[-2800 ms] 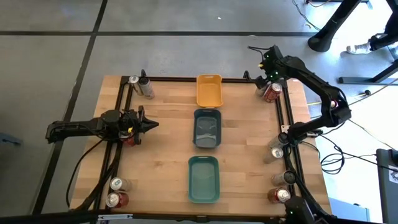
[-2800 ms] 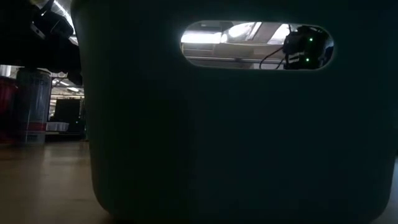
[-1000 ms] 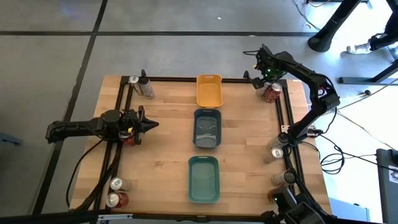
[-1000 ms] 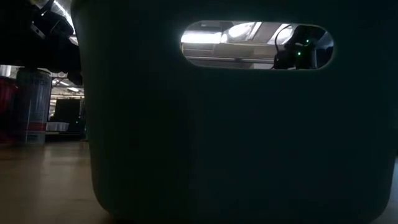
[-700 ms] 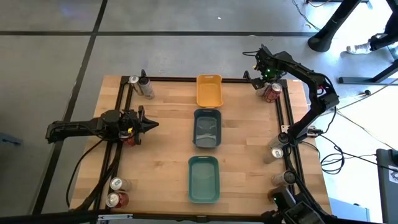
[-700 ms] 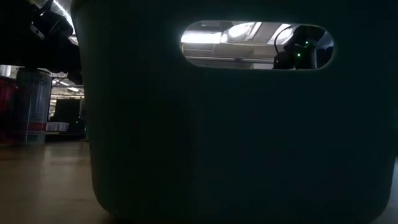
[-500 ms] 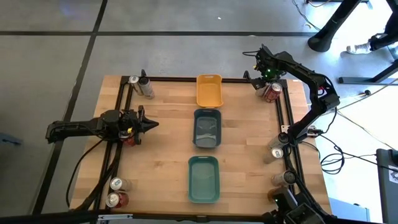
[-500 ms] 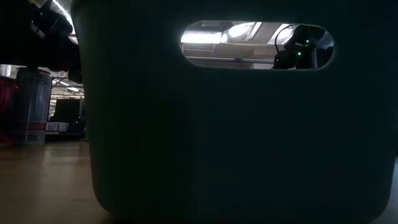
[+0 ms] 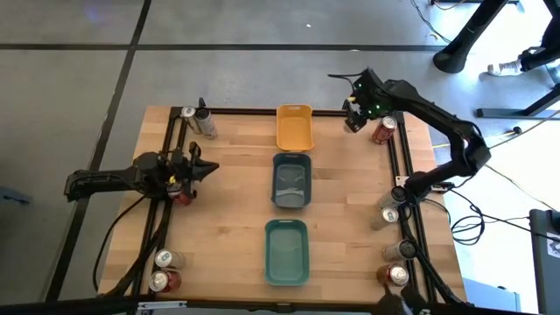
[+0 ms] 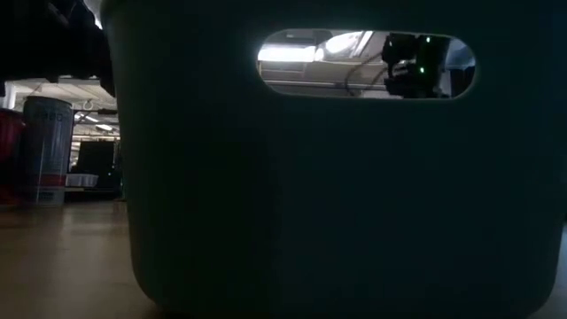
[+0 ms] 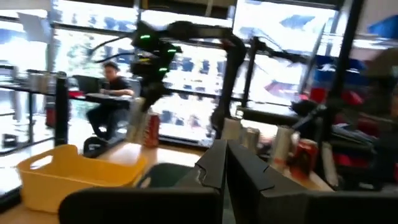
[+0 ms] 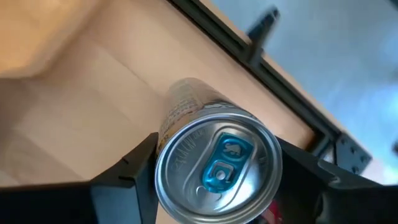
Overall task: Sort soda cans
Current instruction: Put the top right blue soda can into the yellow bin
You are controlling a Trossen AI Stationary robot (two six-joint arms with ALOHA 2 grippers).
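My right gripper is over the table's far right part, shut on a gold-bodied soda can with a silver top and a blue tab. A red can stands in the far right corner beside it. Other cans stand at the far left corner, the near left corner and along the right edge. My left gripper hovers shut at the table's left side, above a red can; its fingers hold nothing. My right gripper pinches the can's side wall just under the top rim, one finger on each side. The fingers come from above, slanting down. The can hangs below them over the wood, its top toward the wrist.
Three trays lie in a row down the table's middle: yellow at the far edge, dark grey-teal, teal nearest. A black frame runs around the table. The teal tray's wall fills the low view.
My right gripper has gone up and toward the table's left edge, away from the far right corner, carrying the gold can off the table; the red can has stayed. My left gripper has tipped its fingers upward a little.
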